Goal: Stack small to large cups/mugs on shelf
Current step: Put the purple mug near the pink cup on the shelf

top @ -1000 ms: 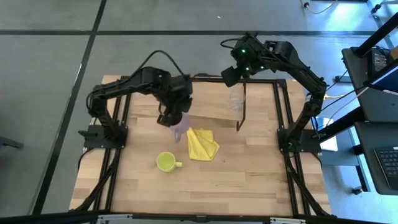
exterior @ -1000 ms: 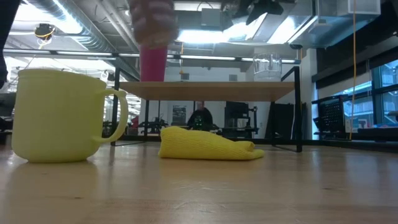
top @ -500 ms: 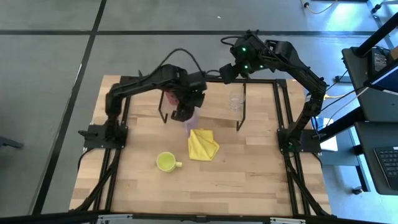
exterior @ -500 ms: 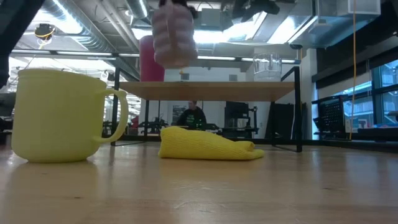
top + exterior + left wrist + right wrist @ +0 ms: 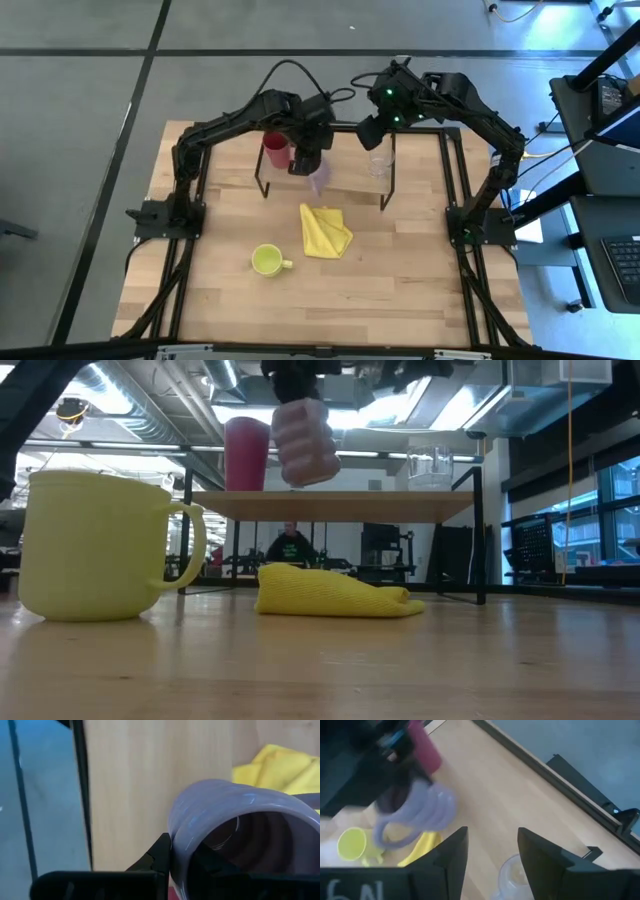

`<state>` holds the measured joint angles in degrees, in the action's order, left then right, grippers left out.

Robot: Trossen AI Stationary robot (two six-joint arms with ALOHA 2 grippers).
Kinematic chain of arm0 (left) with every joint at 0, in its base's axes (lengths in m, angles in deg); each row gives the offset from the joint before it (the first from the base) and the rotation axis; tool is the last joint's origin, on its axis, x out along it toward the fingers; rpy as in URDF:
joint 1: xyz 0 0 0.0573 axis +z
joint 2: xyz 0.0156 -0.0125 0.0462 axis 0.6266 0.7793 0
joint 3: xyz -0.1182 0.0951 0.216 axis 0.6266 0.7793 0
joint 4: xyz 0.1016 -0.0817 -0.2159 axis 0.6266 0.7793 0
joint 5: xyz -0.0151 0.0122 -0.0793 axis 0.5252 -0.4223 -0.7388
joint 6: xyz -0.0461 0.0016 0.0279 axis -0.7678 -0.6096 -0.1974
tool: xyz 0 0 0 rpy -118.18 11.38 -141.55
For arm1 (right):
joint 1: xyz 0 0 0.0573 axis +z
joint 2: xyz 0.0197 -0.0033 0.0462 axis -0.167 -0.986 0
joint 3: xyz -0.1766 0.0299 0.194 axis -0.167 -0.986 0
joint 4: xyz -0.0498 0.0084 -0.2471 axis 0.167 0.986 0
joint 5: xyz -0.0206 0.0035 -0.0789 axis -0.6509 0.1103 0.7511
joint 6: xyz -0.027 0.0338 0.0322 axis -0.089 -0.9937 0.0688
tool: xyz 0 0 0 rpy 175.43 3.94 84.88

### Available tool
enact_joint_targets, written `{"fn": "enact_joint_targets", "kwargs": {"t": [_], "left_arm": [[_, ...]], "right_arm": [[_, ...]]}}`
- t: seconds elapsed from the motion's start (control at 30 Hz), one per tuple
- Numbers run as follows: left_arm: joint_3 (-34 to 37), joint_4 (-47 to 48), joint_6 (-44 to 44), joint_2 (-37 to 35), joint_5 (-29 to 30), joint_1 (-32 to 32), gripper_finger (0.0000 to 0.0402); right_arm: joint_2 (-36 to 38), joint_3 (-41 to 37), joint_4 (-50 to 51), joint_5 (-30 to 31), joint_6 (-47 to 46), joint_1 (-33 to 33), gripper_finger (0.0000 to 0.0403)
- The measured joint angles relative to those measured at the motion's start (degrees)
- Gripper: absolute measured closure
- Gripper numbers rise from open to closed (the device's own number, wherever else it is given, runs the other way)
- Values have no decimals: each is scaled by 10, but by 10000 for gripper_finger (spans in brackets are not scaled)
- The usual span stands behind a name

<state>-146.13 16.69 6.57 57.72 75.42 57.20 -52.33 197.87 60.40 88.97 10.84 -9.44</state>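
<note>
In the low view the left gripper [image 5: 300, 372] runs off the top edge, so only its dark underside shows above the purple mug [image 5: 306, 442], which is smeared by blur – its handle cannot be made out there. In the left wrist view the mug's [image 5: 245, 840] lower part and right side are cut off by the edges. The clear glass [image 5: 512, 877] is cropped at the bottom of the right wrist view – partly behind the right gripper's fingers [image 5: 542, 852]. The yellow-green mug [image 5: 100, 545] has its left side just inside the low view's edge
</note>
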Motion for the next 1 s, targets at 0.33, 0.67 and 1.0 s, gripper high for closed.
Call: {"fn": "enact_joint_targets", "kwargs": {"t": [0.33, 0.67, 1.0], "left_arm": [[-1, -4, 3, 25, 10, 28, 376], [-1, -22, 2, 29, 12, 31, 350], [-14, -26, -5, 29, 25, 22, 341]], "right_arm": [[4, 0, 0, 0, -10, 44, 230], [4, 0, 1, 11, -9, 54, 230], [4, 0, 1, 24, 2, 53, 230]]}}
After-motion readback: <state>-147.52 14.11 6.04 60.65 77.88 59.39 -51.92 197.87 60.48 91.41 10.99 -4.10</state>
